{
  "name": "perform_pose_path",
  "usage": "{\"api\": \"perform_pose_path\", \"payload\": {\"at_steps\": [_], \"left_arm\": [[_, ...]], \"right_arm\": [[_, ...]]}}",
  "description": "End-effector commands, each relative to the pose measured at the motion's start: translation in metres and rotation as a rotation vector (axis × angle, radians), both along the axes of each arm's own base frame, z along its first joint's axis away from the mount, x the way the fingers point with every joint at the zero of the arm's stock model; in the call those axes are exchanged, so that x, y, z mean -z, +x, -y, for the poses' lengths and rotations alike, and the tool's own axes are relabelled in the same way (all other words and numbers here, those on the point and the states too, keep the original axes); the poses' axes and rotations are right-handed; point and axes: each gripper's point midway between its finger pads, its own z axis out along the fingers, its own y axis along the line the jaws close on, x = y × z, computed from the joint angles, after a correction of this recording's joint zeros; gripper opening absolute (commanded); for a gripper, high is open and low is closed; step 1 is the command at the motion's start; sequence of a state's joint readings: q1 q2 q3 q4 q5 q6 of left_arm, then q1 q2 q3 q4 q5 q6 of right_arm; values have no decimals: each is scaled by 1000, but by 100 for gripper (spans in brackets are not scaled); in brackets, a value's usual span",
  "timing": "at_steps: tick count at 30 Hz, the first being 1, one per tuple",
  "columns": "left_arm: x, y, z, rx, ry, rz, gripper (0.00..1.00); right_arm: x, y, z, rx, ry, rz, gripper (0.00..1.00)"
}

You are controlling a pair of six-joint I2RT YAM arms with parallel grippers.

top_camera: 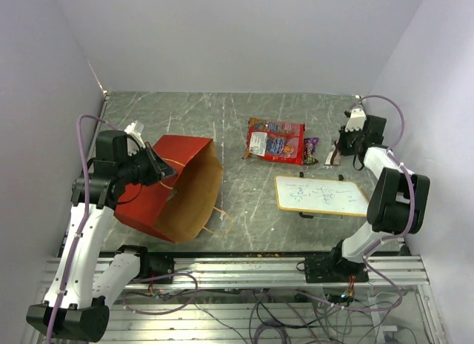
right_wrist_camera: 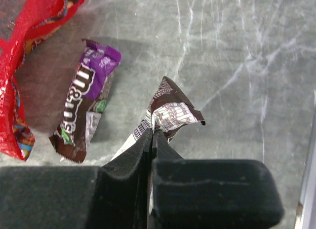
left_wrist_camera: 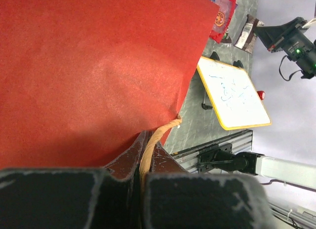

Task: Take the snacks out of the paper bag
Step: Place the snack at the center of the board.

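Between the fingers of my left claw (left_wrist_camera: pixel 143 142), the paper bag (left_wrist_camera: pixel 89 66) is pinched by its twisted handle (left_wrist_camera: pixel 160 130). My right claw (right_wrist_camera: pixel 152 137) pinches a brown-white packet (right_wrist_camera: pixel 170 110); purple packet (right_wrist_camera: pixel 84 105) and red bag (right_wrist_camera: pixel 15 66) lie on the table (right_wrist_camera: pixel 237 51) to its left.

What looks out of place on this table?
The paper bag is not upright: it lies tipped on its side, mouth gaping sideways, the left gripper pinching its twisted handle. The red snack bag and M&M's packet lie flat; nothing looks spilled.

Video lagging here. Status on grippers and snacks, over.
Left gripper shut on red paper bag's twisted handle. Right gripper shut on small brown-white packet. Flat red snack bag, purple packet already out. Nothing blocking.
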State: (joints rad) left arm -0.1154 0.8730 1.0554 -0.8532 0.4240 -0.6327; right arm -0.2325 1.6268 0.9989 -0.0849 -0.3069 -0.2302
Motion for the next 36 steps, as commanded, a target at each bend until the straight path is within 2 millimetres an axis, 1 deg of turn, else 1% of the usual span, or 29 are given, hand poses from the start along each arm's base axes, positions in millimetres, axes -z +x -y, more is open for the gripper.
{"api": "perform_pose_path", "payload": {"at_steps": [1, 4, 5, 7, 12, 15, 18, 23, 27, 29, 31, 34, 36], "left_arm": [[-3, -5, 4, 24, -15, 16, 7], [-5, -6, 0, 13, 6, 24, 7], [-5, -5, 0, 11, 8, 27, 7], [-5, -5, 0, 3, 3, 25, 7], [-5, -2, 1, 8, 0, 26, 7], [-10, -2, -1, 9, 18, 35, 7], [-12, -3, -4, -1, 31, 44, 7], [-9, -5, -1, 5, 13, 32, 7], [-12, -7, -3, -3, 17, 39, 7], [-12, -7, -3, -6, 14, 40, 7], [-11, -7, 0, -1, -2, 32, 7], [-14, -9, 1, 3, -13, 35, 7], [-15, -13, 0, -7, -12, 34, 7]], "right_arm": [[-3, 19, -13, -141, 70, 31, 0], [12, 21, -16, -179, 79, 0, 0], [21, 21, -18, -196, 88, -18, 0], [29, 21, -23, -233, 107, -32, 0], [45, 20, -31, -275, 141, -44, 0], [51, 23, -36, -301, 173, -49, 0], [57, 28, -35, -296, 183, -63, 0], [60, 35, -26, -250, 165, -64, 0], [61, 38, -27, -250, 168, -53, 0], [60, 41, -29, -262, 176, -38, 5], [55, 42, -31, -261, 182, -20, 13], [44, 41, -22, -194, 144, 28, 24], [31, 39, -13, -134, 104, 59, 30]]}}
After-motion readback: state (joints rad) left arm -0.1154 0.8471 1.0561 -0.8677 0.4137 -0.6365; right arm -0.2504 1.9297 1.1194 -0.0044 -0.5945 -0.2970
